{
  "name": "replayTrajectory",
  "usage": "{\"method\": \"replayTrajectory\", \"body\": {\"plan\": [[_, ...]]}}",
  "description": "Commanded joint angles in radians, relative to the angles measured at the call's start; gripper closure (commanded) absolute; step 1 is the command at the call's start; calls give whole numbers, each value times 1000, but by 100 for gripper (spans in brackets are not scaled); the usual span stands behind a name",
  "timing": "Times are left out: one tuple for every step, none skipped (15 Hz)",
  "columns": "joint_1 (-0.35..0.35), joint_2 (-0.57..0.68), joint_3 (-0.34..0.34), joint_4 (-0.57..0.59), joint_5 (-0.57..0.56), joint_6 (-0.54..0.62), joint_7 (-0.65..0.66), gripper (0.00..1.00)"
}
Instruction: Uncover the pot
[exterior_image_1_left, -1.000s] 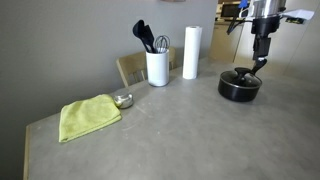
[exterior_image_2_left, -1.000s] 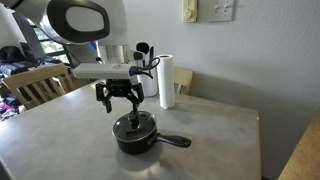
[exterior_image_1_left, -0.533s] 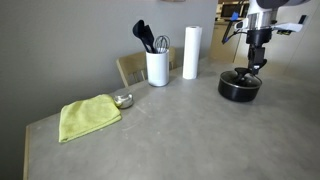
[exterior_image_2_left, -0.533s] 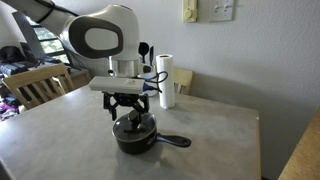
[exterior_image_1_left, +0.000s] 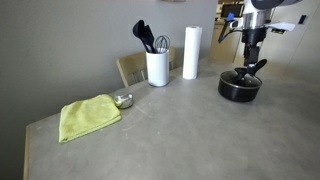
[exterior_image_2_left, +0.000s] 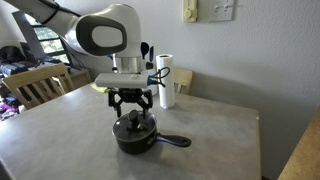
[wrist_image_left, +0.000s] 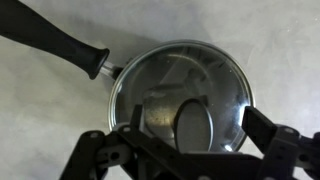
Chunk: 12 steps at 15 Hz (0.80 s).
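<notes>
The small black pot (exterior_image_1_left: 240, 87) stands on the grey table (exterior_image_1_left: 170, 130), its long black handle (exterior_image_2_left: 175, 141) sticking out sideways. A glass lid (wrist_image_left: 185, 85) with a dark knob (wrist_image_left: 192, 128) covers it. My gripper (exterior_image_2_left: 133, 113) hangs open right above the lid, fingers spread on either side of the knob. In the wrist view the pot (wrist_image_left: 130, 75) fills the middle and its handle (wrist_image_left: 50, 42) runs to the upper left. The gripper (wrist_image_left: 190, 150) holds nothing.
A white utensil holder (exterior_image_1_left: 157, 67) with dark utensils and a white paper roll (exterior_image_1_left: 190, 52) stand at the table's back. A tiny metal bowl (exterior_image_1_left: 123, 100) and a yellow-green cloth (exterior_image_1_left: 88, 116) lie far from the pot. A wooden chair (exterior_image_2_left: 40, 88) stands beside the table.
The arm has shifted slightly above the pot and come down closer to the lid. The pot and lid have not moved.
</notes>
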Motion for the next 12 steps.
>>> {"method": "replayTrajectory", "body": {"plan": [[-19,44,28,50,3,-28,7,0],[-18,54,29,55,2,-31,13,0],[-17,65,31,62,-1,-33,18,0],[-17,74,34,68,-2,-34,22,0],[-17,82,36,71,-4,-35,26,0],[-17,89,38,73,-5,-34,29,12],[-18,94,39,75,-9,-32,26,27],[-18,95,41,73,-10,-30,27,34],[-17,91,40,75,-15,-29,30,42],[-16,88,39,74,-18,-26,31,48],[-14,82,38,72,-23,-25,36,55],[-12,80,36,71,-28,-22,39,62]]}}
